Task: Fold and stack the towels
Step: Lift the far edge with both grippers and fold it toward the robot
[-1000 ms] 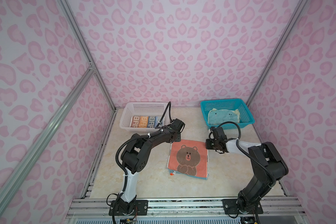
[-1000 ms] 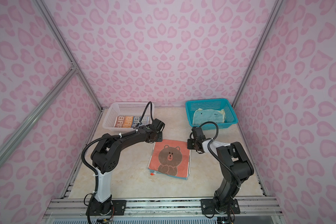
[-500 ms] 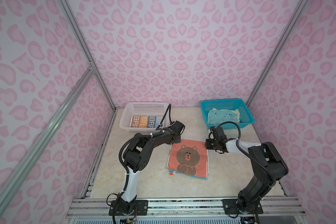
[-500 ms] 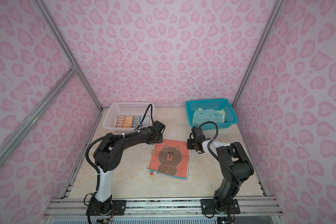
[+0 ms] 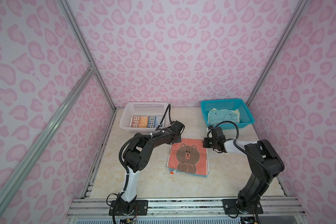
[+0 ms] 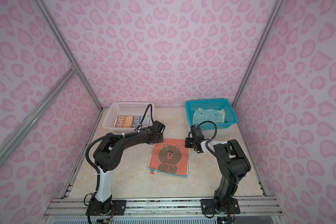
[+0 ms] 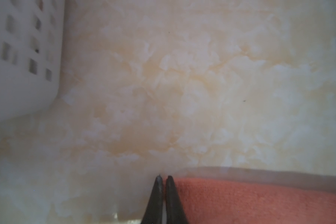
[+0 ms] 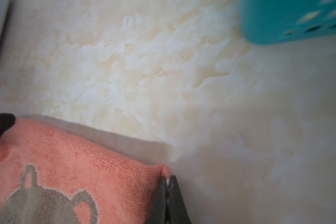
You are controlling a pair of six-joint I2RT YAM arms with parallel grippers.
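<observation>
two grippers at the far corners of one orange bear towel (image 5: 188, 157)
towel lies flat mid-table (image 5: 144, 174); right gripper (image 8: 169, 177) pinches its far right corner; left gripper (image 7: 164, 177), jaws pressed together, sits at the far left corner, cloth between them unclear. lettered towel (image 5: 144, 121) in white basket (image 5: 128, 116); teal towel (image 5: 221, 117) in teal basket (image 5: 246, 116).

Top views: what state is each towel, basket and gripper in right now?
Bear towel, spread flat on the table.
Lettered towel, folded, in the white basket.
Teal towel, lying in the teal basket.
Left gripper, shut at the bear towel's far corner; grip unclear.
Right gripper, shut on its other far corner.
</observation>
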